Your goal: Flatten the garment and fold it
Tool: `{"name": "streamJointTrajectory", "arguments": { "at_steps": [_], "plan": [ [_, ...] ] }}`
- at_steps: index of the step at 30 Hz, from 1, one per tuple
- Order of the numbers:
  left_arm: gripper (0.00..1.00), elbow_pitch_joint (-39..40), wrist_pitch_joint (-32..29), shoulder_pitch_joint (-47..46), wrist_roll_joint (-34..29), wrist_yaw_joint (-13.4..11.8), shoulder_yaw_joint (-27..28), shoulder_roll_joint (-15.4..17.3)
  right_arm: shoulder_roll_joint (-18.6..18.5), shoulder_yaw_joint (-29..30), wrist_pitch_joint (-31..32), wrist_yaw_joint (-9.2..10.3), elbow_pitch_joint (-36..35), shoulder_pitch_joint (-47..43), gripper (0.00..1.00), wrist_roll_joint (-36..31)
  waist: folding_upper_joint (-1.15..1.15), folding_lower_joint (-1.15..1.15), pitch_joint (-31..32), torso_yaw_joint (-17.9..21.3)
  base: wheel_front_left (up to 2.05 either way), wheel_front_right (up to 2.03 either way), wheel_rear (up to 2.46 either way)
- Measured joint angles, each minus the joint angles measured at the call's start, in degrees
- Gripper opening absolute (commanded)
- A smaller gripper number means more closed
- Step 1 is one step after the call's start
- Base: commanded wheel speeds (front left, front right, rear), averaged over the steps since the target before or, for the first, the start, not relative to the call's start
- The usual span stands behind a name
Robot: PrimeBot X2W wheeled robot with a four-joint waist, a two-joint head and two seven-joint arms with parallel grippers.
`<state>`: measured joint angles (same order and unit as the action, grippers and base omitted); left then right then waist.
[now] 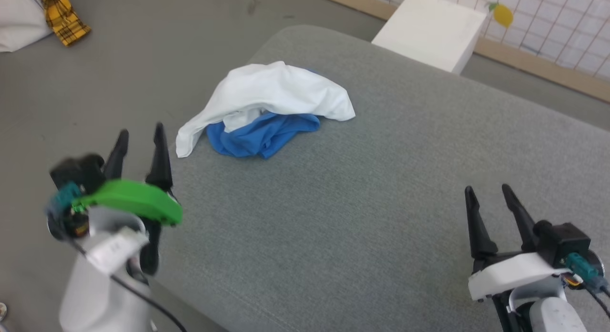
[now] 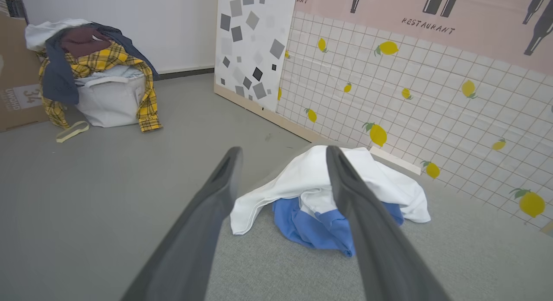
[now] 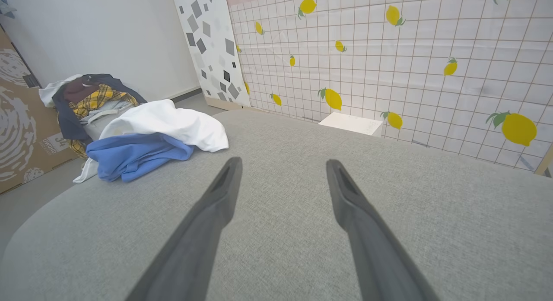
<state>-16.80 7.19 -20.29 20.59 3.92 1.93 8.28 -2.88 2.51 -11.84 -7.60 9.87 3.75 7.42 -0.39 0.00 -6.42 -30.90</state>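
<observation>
Noting garment [image 1: 279, 96] lying bunched in a heap near the far left edge of the grey padded surface [image 1: 362, 213], white cloth draping over blue. Finding left gripper [image 1: 141, 129] hovering at the left edge, fingers spread, gripping nothing. Finding right gripper [image 1: 487, 188] hovering near the near right corner, fingers likewise spread, well apart from the heap.

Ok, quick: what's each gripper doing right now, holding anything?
Left gripper: open, holding nothing, apart from the garment.
Right gripper: open, holding nothing, over the grey padded surface.
</observation>
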Motion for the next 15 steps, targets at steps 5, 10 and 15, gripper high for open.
{"name": "streamJointTrajectory", "arguments": {
  "at_steps": [5, 10, 15],
  "plan": [
    [1.0, -8.05, -6.0, -9.67, 6.34, 1.59, 1.89, 2.48, 0.03, 0.6, 2.21, 0.01, -3.31, 1.12, 1.0, -1.47, 0.0, 0.0, -3.38, 1.36, 0.0, 0.0, 0.0],
    [1.0, -14.79, -13.51, -18.59, 11.98, 2.52, 2.82, 4.63, 0.03, 1.89, 3.9, 0.01, -6.42, 1.91, 1.0, -2.89, 0.0, 0.01, -7.64, 3.45, 0.0, 0.0, 0.0],
    [1.0, -19.24, -19.11, -22.91, 14.56, 2.58, 3.22, 5.76, 0.03, 3.02, 4.63, 0.01, -8.6, 2.19, 1.0, -2.97, 0.0, 0.01, -11.35, 6.44, 0.0, 0.0, 0.0]
  ]
}}
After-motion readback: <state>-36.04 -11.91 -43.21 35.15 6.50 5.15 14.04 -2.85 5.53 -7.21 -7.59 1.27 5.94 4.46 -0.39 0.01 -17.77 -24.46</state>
